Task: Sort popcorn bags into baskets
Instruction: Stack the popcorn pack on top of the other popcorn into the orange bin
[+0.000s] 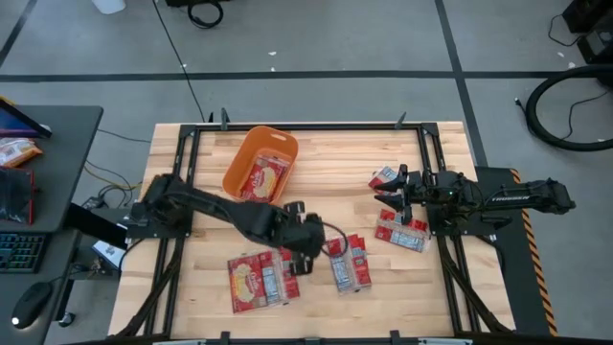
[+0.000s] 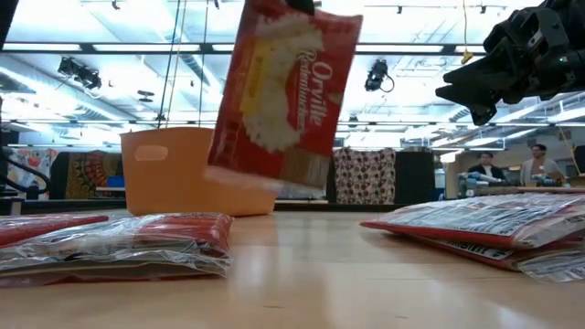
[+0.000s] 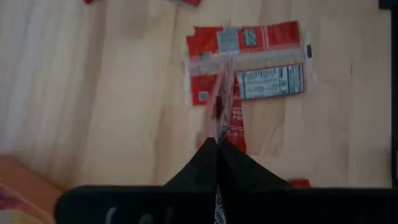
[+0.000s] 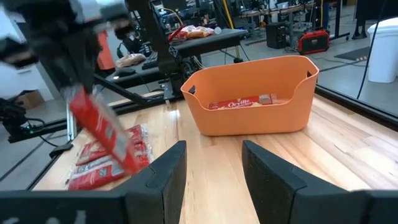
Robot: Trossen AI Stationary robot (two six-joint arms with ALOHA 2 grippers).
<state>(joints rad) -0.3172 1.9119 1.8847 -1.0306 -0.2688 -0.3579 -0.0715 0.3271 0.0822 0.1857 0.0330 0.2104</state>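
Note:
My left gripper (image 1: 308, 238) is shut on a red popcorn bag (image 2: 283, 91) near the table's middle. The bag hangs clear of the table and also shows in the right wrist view (image 4: 102, 134). The orange basket (image 1: 261, 161) stands toward the far edge with one bag (image 1: 263, 177) lying in it. Other bags lie flat on the table: a pair at the near side (image 1: 259, 278), two overlapping by the left gripper (image 1: 350, 264), and two on the right (image 1: 402, 232) (image 1: 383, 177). My right gripper (image 1: 393, 198) is open and empty above the right-hand bags. My left gripper pinches the bag's top edge (image 3: 219, 134) between its two shut fingers (image 3: 202, 158), coming from above and pointing down. The bag hangs below the fingers, a little tilted, lifted clear of the table. In the left wrist view it shows edge-on.
Bare wood lies between the basket and the bags (image 1: 335, 172). Black frame rails run along the table's left and right sides (image 1: 177, 192). A side desk with a keyboard and mouse stands off the left edge (image 1: 29, 240). People sit in the room behind (image 2: 489, 169).

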